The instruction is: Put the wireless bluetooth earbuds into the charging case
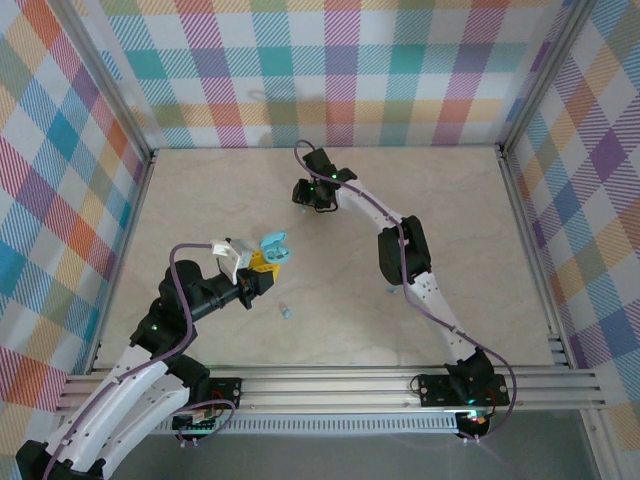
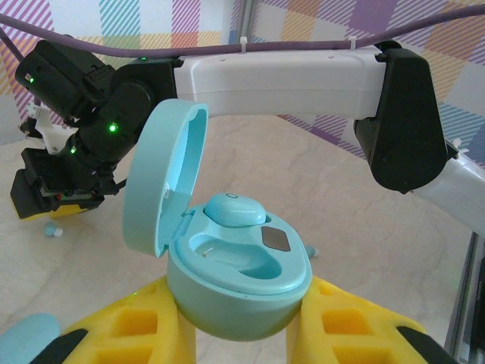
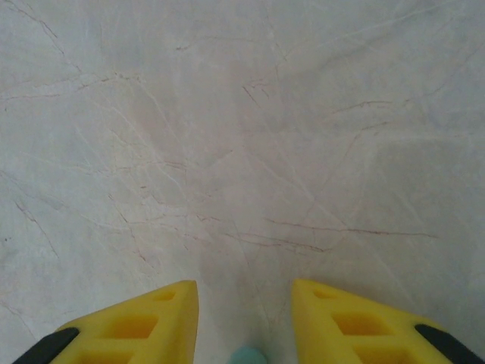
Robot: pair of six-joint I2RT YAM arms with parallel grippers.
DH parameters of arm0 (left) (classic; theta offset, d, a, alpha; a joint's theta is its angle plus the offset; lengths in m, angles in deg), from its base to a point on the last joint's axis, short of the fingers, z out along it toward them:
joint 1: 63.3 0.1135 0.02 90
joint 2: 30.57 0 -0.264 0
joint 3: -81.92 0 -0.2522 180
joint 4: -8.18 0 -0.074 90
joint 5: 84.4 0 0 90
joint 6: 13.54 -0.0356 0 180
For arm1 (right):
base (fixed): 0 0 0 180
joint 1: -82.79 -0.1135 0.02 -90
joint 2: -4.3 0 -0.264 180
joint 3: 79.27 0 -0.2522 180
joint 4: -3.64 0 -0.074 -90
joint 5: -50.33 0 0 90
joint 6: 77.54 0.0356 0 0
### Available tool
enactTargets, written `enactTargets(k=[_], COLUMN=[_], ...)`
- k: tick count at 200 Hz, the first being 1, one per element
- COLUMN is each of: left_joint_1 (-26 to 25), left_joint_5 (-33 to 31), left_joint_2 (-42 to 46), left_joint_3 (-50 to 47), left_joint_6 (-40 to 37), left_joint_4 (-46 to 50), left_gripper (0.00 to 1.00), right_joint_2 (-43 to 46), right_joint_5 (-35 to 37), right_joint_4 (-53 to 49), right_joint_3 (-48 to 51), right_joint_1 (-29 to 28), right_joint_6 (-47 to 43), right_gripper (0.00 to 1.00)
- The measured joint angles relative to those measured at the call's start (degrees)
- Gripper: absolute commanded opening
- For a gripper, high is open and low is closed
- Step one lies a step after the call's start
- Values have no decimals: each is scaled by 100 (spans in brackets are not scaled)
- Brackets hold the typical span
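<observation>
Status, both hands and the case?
Left hand shut on open charging case. One earbud seated, other slot empty. Right hand open over loose earbud on table. No obstruction.

Light: bright, even and diffuse, coming from overhead.
Shadows: faint and soft-edged on the counter [image 1: 330,320].
Glare: mild sheen on the case [image 2: 235,292] lid.
Focus: case crisp; yellow pincer fingers [image 3: 136,330] soft at the bottom edge of both wrist views.
Edges: walls [image 1: 60,150] splay outward in the overhead view.
</observation>
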Motion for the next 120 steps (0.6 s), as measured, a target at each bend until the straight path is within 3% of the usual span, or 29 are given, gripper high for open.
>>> enactTargets(k=[64,120], left_joint_1=[0,0], left_joint_5=[2,-4], left_joint_2=[57,280], left_joint_3=[-24,-37], left_joint_6=[2,4], left_joint_4=[4,11], left_gripper=[4,4], right_joint_2=[11,24], right_joint_5=[584,664], right_joint_4=[-138,-199], right_joint_3=[0,7], right_joint_1=[-197,-234], right_joint_6=[-584,-855], right_gripper=[34,34])
